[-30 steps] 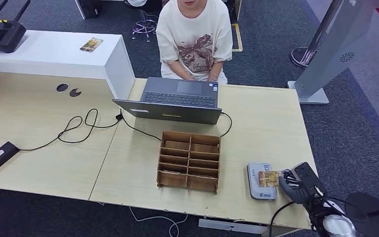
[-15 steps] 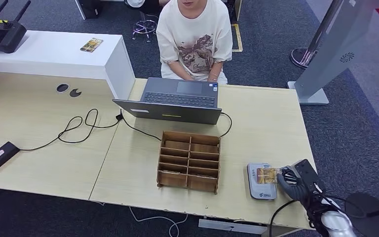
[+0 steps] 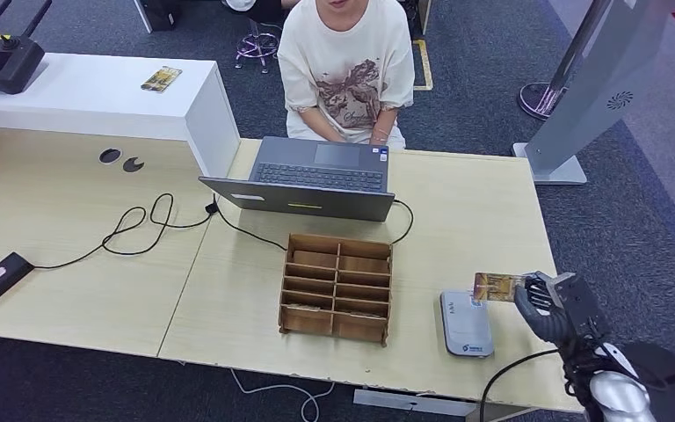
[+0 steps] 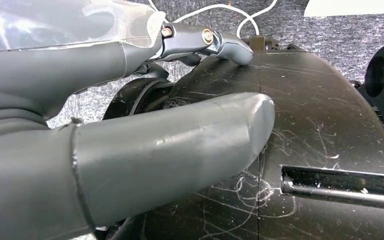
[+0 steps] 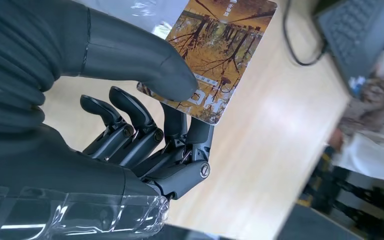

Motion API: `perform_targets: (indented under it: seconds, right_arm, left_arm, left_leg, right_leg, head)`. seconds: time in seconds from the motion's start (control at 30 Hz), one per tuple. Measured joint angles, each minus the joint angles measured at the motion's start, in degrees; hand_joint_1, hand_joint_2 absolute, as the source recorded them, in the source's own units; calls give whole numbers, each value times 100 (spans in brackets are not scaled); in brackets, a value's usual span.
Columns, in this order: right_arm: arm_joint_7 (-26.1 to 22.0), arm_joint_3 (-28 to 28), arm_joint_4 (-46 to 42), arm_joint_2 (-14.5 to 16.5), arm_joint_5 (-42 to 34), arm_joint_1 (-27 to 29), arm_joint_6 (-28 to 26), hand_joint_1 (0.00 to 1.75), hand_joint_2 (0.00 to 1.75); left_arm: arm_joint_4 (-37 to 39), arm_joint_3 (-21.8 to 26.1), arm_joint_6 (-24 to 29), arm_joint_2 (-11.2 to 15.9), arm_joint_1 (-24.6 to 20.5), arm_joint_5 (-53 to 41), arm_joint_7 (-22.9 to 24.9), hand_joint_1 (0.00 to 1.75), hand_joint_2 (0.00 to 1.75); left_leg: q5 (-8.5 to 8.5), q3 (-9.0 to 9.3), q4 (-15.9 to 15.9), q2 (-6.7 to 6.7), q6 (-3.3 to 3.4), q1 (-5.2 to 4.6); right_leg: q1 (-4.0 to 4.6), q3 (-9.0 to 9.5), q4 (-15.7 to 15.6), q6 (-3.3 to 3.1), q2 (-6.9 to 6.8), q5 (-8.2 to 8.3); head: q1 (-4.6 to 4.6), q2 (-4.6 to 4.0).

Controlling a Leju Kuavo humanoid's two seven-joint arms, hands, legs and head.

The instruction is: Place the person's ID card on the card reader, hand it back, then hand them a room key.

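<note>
At the lower right of the head view, we see the right robot hand [image 3: 552, 303] pinching the ID card [image 3: 495, 286] between thumb and fingers, holding it in the air just above and beyond the far end of the grey card reader [image 3: 466, 323], which lies flat on the wooden counter [image 3: 475, 220]. In the right wrist view the thick thumb presses on the card's orange, tree-printed face while the darker fingers [image 5: 172, 125] back it from beneath; the card reaches out past the fingertips.

A person in a pale printed T-shirt [image 3: 345, 66] sits at top centre, behind an open laptop [image 3: 309, 180]. A wooden sorting box [image 3: 337, 287] with many compartments stands in the middle of the counter, left of the reader; we cannot tell what its slots hold. A black cable [image 3: 141, 224] loops across the left half of the counter.

The left robot hand [image 4: 130, 125] hangs beside dark parts of the robot, its thumb and fingers apart and holding nothing.
</note>
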Motion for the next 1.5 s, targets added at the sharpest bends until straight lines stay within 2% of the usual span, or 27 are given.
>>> perform_targets:
  seconds: [0.23, 0.43, 0.57, 0.7, 0.87, 1.07, 1.23, 1.5]
  right_arm:
    - [-301, -204, -828, 3, 490, 65, -309, 175, 175]
    - [-545, -248, -1720, 43, 2385, 46, -1070, 175, 175]
    - [-543, -212, -1953, 54, 3564, -374, -1500, 175, 175]
    - [-479, -100, -1923, 73, 4414, -920, -1890, 175, 175]
    - [-260, 210, -1455, 155, 5624, -1885, -2353, 175, 175]
    - [-32, 597, -524, 351, 6298, -3049, -2378, 175, 175]
    - [22, 836, 347, 590, 6484, -3861, -2188, 175, 175]
    - [-18, 1321, 1892, 1196, 6664, -5192, -1387, 175, 175]
  left_arm:
    - [1, 0, 32, -3, 7, -1, -1, 0, 0]
    - [0, -14, 86, -8, 23, -1, -73, 0, 0]
    - [1, -40, 41, -21, 10, -1, -84, 0, 0]
    - [1, -48, -16, -29, -4, 44, -85, 0, 0]
    - [0, -59, -63, -30, -8, 327, -156, 0, 0]
    - [1, -113, -79, -23, -22, 348, -215, 0, 0]
    - [1, -149, -104, -13, -47, 348, -265, 0, 0]
    - [1, -201, -144, 7, -73, 349, -367, 0, 0]
  left_leg:
    - [0, -5, 0, -1, 0, 0]
    - [0, -11, -1, 0, 0, 0]
    - [2, -10, -1, 1, 1, 0]
    - [7, -11, 0, -2, 4, -1]
    - [10, -11, 0, 0, 3, 0]
    - [16, -14, 0, -9, -1, 0]
    - [18, -17, 0, -13, -1, 0]
    - [23, -22, 0, -18, -6, 1]
  right_leg:
    - [0, -3, 1, 0, -1, -1]
    - [0, -6, 2, 0, 0, -1]
    - [0, -6, 2, -1, 1, 1]
    - [-1, -5, 4, -1, -1, 3]
    - [0, -7, 6, -5, 1, 8]
    - [0, -7, 9, -5, -5, 8]
    - [0, -8, 11, -5, -8, 9]
    - [0, -17, 16, -7, -9, 10]
  head:
    - [0, 0]
    - [0, 0]
    - [-1, 0]
    - [-1, 0]
    - [-1, 0]
    - [0, 0]
    - [-1, 0]
    - [0, 0]
